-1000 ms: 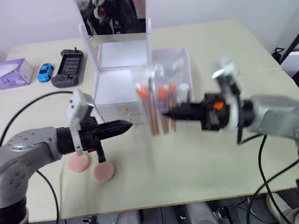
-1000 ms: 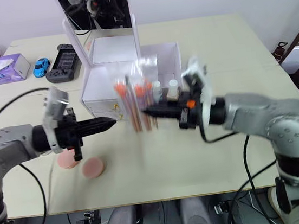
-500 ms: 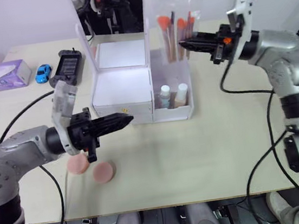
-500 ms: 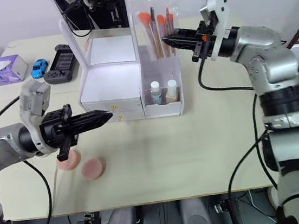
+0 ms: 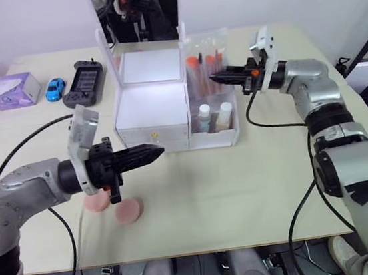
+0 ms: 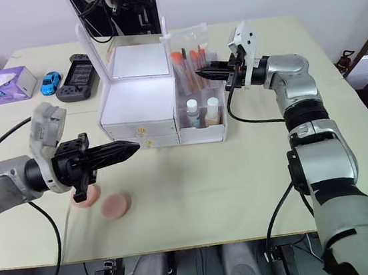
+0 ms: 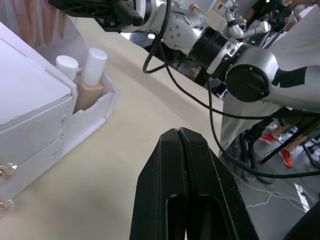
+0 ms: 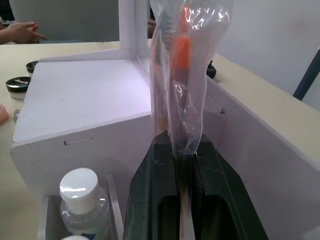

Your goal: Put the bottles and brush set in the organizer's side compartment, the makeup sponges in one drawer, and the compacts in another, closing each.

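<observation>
Clear pouch: brush set (image 5: 204, 68) hangs upright over the side bin (image 5: 229, 115), at the organizer's (image 5: 150, 111) 3 o'clock.
Right gripper (image 5: 216, 76): pinching the pouch's edge.
Bottles (image 5: 212, 116): already in the bin's front.
Left gripper (image 5: 156, 151): closed, empty, near the drawers.
Sponges (image 5: 114, 206): on the table at 7 o'clock.
Tip: lower straight behind the bottles, then release.

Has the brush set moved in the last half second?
Yes. The brush set, held by the right tool, came down from mirror height into the side compartment.
</observation>
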You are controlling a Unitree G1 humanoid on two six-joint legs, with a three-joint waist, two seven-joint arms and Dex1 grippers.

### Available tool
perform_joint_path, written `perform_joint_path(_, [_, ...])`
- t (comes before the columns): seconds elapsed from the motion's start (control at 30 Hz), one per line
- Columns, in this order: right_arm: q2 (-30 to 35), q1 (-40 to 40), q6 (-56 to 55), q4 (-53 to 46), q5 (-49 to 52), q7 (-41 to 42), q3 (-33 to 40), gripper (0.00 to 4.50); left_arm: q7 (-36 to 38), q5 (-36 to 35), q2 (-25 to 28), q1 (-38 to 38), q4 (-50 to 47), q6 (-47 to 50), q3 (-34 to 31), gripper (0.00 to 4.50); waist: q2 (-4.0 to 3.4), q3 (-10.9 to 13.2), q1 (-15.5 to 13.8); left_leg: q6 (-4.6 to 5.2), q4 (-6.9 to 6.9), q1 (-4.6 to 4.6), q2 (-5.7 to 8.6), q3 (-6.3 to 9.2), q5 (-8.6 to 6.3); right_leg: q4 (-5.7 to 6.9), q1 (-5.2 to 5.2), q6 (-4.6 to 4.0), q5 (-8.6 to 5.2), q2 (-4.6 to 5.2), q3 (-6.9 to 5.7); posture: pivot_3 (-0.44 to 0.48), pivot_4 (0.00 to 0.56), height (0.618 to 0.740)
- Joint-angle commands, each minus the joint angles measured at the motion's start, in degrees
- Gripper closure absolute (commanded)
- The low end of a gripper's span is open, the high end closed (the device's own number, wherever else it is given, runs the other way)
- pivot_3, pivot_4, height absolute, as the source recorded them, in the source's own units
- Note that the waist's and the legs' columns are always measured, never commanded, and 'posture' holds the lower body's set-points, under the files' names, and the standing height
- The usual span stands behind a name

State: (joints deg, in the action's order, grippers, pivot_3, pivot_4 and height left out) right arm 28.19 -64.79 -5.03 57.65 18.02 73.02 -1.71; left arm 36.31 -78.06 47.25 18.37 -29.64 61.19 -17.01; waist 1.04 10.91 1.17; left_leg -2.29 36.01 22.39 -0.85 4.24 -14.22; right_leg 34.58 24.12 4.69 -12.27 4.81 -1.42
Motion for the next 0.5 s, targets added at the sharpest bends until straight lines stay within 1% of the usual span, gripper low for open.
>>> perform_joint_path(0.03, [-0.8,-2.4,-2.4,1.5,-0.7,0.6,2.3,4.46,0.5,0.6,0.9,-0.3,-1.7,-1.7,-0.1,4.50,0.00,0.0,0.0,-0.04,0.00,-0.02,0.00,0.00,0.02,0.04,0.00,0.00,0.00,-0.01,0.02,0.000,0.150,0.740])
perform_joint_path(0.13, [-1.3,-2.6,-1.8,3.1,-1.1,0.9,3.1,4.46,0.5,0.9,0.5,-1.5,-2.7,-2.1,0.7,4.50,0.00,0.0,0.0,-0.13,0.03,-0.07,0.00,0.00,0.07,0.20,0.00,-0.02,-0.01,-0.01,0.06,0.000,0.150,0.740])
perform_joint_path(0.23, [-1.1,-3.1,-0.8,3.6,-0.7,1.4,4.4,3.34,1.1,1.4,1.0,-2.6,-3.5,-2.4,1.0,4.50,0.00,0.0,0.0,-0.20,0.06,-0.11,0.00,-0.01,0.11,0.35,0.02,-0.03,-0.01,-0.01,0.10,0.000,0.150,0.740])
perform_joint_path(0.33, [-0.7,-3.4,-0.3,3.4,-0.9,2.0,5.3,1.87,1.6,1.9,1.3,-2.3,-2.8,-2.8,1.2,4.50,0.01,0.0,0.0,-0.25,0.07,-0.17,0.00,0.00,0.14,0.48,0.03,-0.06,-0.01,-0.02,0.11,0.000,0.150,0.740])
perform_joint_path(0.37, [-0.5,-3.5,0.0,3.2,-0.8,2.1,5.8,1.27,1.7,2.1,1.3,-1.9,-2.5,-2.9,1.4,4.50,0.01,0.0,0.0,-0.26,0.07,-0.19,0.00,0.00,0.15,0.51,0.03,-0.09,0.00,-0.04,0.12,0.000,0.150,0.740])
perform_joint_path(0.43, [0.0,-3.8,0.7,2.9,-0.6,2.4,6.6,0.32,1.9,2.4,1.2,-1.4,-2.1,-3.1,1.8,4.50,0.01,0.0,0.0,-0.27,0.09,-0.21,0.00,0.00,0.16,0.52,0.02,-0.10,0.01,-0.06,0.15,0.000,0.150,0.740])
perform_joint_path(0.47, [0.2,-3.8,0.9,2.4,-0.6,2.4,6.9,0.02,2.1,2.5,1.2,-1.3,-1.9,-3.2,2.0,4.50,0.01,0.0,0.0,-0.28,0.10,-0.21,0.00,0.00,0.16,0.52,0.02,-0.10,0.01,-0.07,0.17,0.000,0.150,0.740])
perform_joint_path(0.5, [0.4,-3.9,1.1,1.9,-0.7,2.3,7.2,0.02,2.3,2.7,1.2,-1.2,-1.9,-3.3,2.1,4.50,0.01,0.0,0.0,-0.28,0.10,-0.21,0.00,0.00,0.17,0.53,0.02,-0.11,0.02,-0.08,0.19,0.000,0.150,0.740])
